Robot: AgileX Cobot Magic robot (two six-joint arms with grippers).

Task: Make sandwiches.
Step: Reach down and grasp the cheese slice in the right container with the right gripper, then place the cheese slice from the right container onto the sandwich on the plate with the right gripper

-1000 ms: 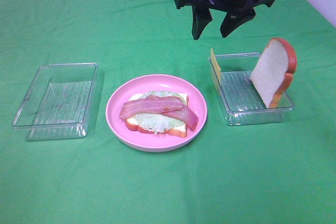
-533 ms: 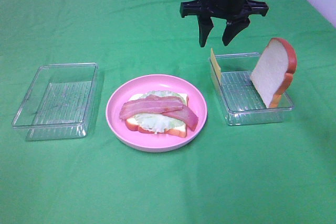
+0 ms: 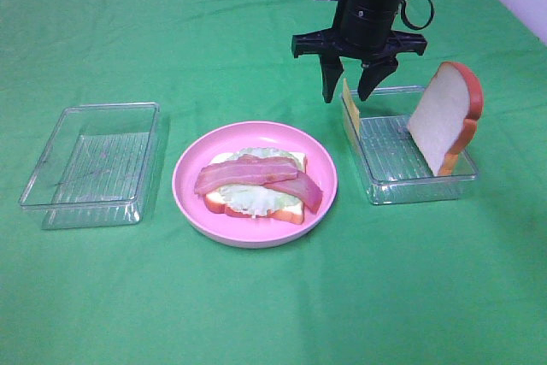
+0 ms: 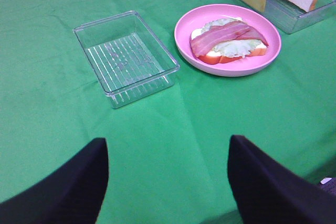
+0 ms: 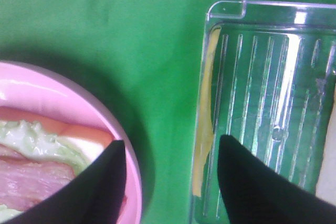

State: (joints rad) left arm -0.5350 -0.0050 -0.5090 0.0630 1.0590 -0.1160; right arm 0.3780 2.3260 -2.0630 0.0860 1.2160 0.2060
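Observation:
An open-faced sandwich (image 3: 255,184) of white bread, lettuce and two bacon strips lies on the pink plate (image 3: 186,179). A thin yellow cheese slice (image 3: 349,108) stands on edge against the near-plate wall of the right clear tray (image 3: 420,189). A second bread slice (image 3: 444,117) leans upright at that tray's far end. My right gripper (image 3: 347,97) points down, open, its fingertips straddling the top edge of the cheese (image 5: 205,108) without closing on it. My left gripper (image 4: 168,182) is open and empty, well back from the plate (image 4: 184,24).
An empty clear tray (image 3: 111,107) sits left of the plate, also seen as the tray (image 4: 126,56) in the left wrist view. Green cloth covers the whole table. The right tray's floor (image 5: 273,103) is bare between cheese and bread.
My right gripper has come down and slightly toward the plate side, from above the tray's far corner to the cheese's top edge, and its jaws have narrowed a little. Nothing else moved.

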